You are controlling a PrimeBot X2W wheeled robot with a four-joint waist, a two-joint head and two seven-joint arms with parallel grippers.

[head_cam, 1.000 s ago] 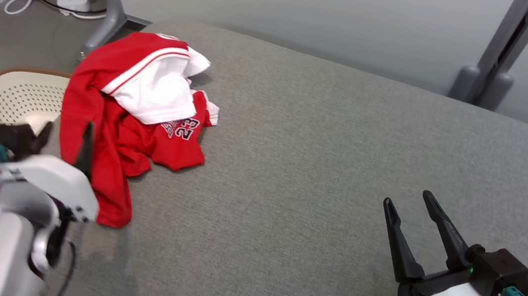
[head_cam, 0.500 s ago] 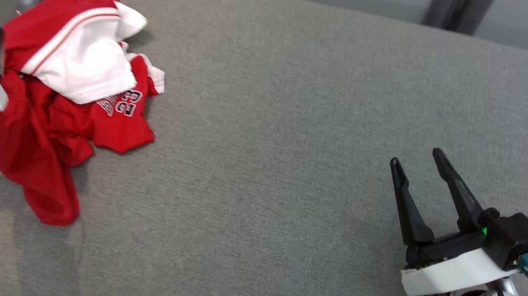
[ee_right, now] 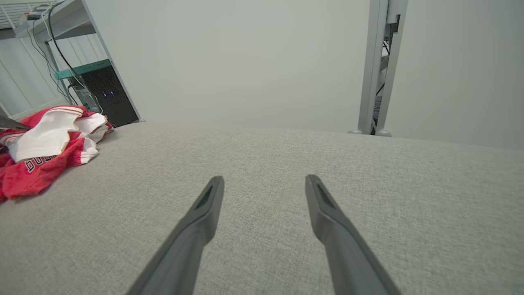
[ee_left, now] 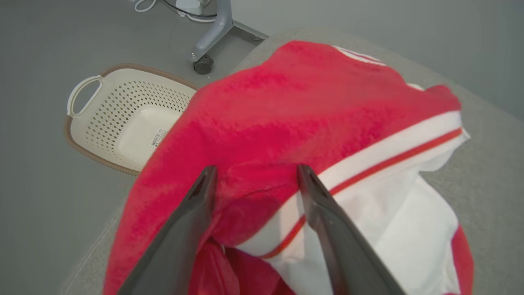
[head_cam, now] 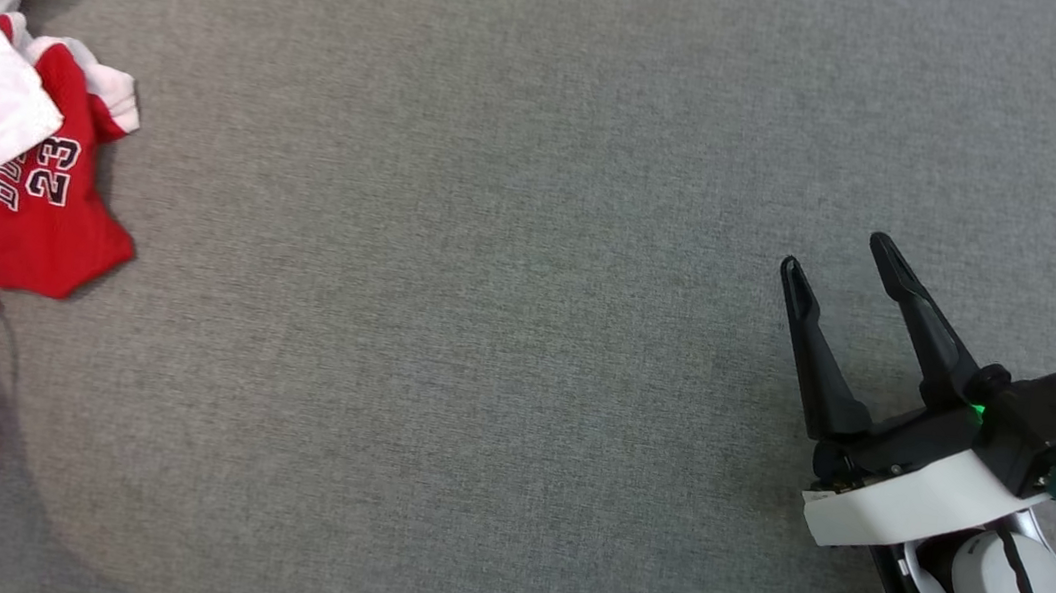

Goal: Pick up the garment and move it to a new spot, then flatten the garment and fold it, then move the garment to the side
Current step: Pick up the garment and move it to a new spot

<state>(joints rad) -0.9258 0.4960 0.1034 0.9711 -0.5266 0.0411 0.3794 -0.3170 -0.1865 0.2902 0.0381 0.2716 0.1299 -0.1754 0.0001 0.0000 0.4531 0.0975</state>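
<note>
The garment [head_cam: 33,221] is a red knit jersey with white panels, red-and-white striped trim and the number 23 printed in black with a white outline. It lies crumpled in soft folds at the left side of the surface [head_cam: 483,331], close to the left edge. One red flap trails toward the robot. The surface is padded and covered in grey woven cloth with a fine, even grain.

The left gripper [ee_left: 256,167] is released. Its two dark tapered fingers stand apart over a raised red fold beside the striped trim. Whether the fingertips touch the cloth cannot be told. The right gripper [head_cam: 833,251] is also released, jaws spread, low over the grey cloth at the right side.

A wide stretch of grey cloth separates the garment from the right gripper. Past the left edge, on the smooth grey floor [ee_left: 37,196], stands a cream perforated plastic basket [ee_left: 114,110] with a brown rim and a loop handle. It is near a grey castor leg [ee_left: 213,32]. A plain pale wall [ee_right: 245,61] and a grey metal post [ee_right: 374,65] stand behind the far edge.
</note>
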